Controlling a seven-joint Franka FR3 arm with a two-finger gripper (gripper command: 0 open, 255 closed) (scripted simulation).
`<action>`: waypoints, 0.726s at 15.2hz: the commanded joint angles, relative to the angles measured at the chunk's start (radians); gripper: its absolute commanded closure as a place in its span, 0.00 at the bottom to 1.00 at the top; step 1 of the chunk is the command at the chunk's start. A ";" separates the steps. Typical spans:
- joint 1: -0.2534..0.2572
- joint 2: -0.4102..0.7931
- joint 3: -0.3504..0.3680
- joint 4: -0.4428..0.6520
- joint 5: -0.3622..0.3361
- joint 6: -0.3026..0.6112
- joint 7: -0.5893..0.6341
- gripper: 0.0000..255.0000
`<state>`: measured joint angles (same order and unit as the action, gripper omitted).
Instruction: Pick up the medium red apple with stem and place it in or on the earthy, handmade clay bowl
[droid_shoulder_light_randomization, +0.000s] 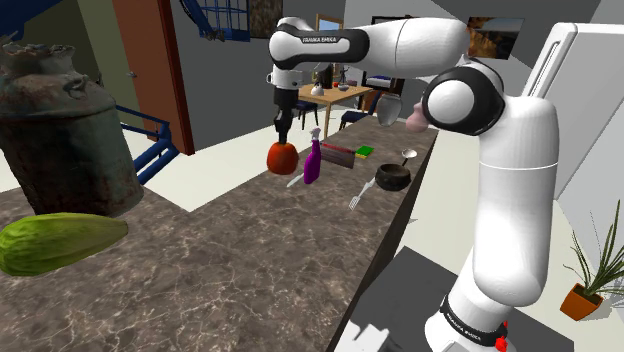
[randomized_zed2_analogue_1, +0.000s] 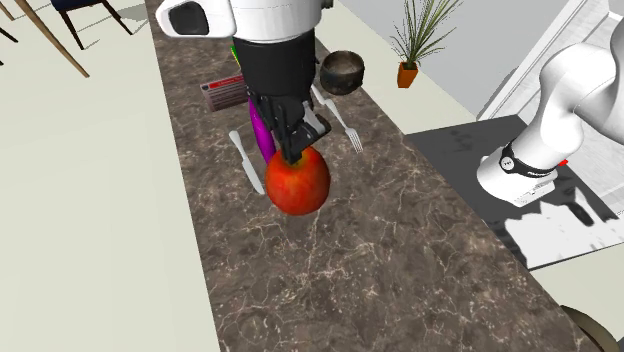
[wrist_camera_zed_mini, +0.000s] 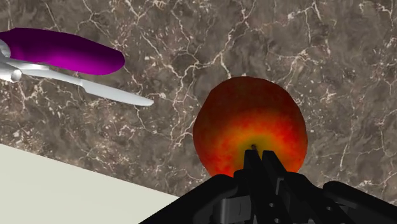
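Beneath the claw (wrist_camera_zed_mini: 256, 154), red apple (wrist_camera_zed_mini: 251, 118), claw closed on its stem end, marbled counter (wrist_camera_zed_mini: 331, 51) below

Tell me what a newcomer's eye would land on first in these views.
The red apple near the edge of the veined counter, with the black fingers pinched shut at its stem. Next, the big rusty can and a green fruit looming at the shoulder view's left, and the purple bottle just beside the apple.
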<state>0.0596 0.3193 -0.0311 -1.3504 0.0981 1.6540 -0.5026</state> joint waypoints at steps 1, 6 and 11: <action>0.000 0.007 0.000 0.038 0.000 -0.031 0.003 1.00; -0.025 -0.031 -0.013 0.027 0.002 -0.062 -0.032 1.00; -0.085 -0.128 -0.049 -0.082 0.002 -0.058 -0.129 1.00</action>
<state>-0.0152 0.2183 -0.0735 -1.3974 0.1010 1.5898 -0.6128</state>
